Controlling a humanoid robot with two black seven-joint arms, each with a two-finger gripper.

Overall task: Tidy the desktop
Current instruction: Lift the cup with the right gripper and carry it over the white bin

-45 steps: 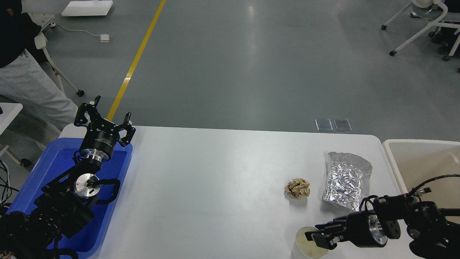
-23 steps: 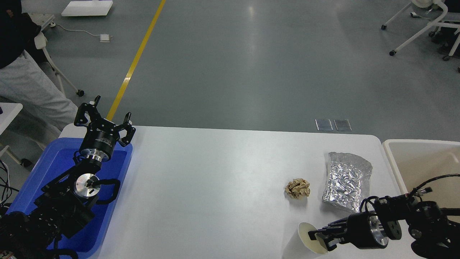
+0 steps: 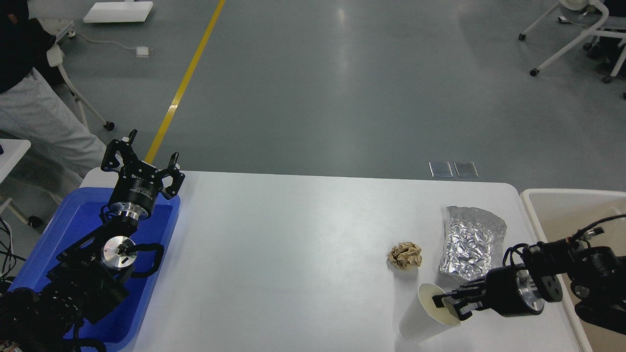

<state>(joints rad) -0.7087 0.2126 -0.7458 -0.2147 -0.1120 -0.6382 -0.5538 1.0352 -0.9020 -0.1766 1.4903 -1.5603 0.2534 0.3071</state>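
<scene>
The white desktop [image 3: 293,254] fills the lower middle of the head view. On its right part lie a crumpled brown paper ball [image 3: 405,255] and a crinkled silver foil bag [image 3: 470,243]. My right gripper [image 3: 447,304] is shut on the rim of a white paper cup [image 3: 425,315] and holds it tilted, mouth toward the gripper, at the desktop's front right. My left gripper [image 3: 142,157] is open and empty, raised above the far end of a blue tray [image 3: 68,230] at the left.
A beige bin [image 3: 562,215] stands just off the desktop's right edge. A person in grey trousers [image 3: 44,122] stands at the far left. Wheeled chairs [image 3: 577,34] stand on the floor at the far right.
My right gripper has lifted and tilted the paper cup and moved it up and to the right, toward the foil bag. The left arm has not moved.
</scene>
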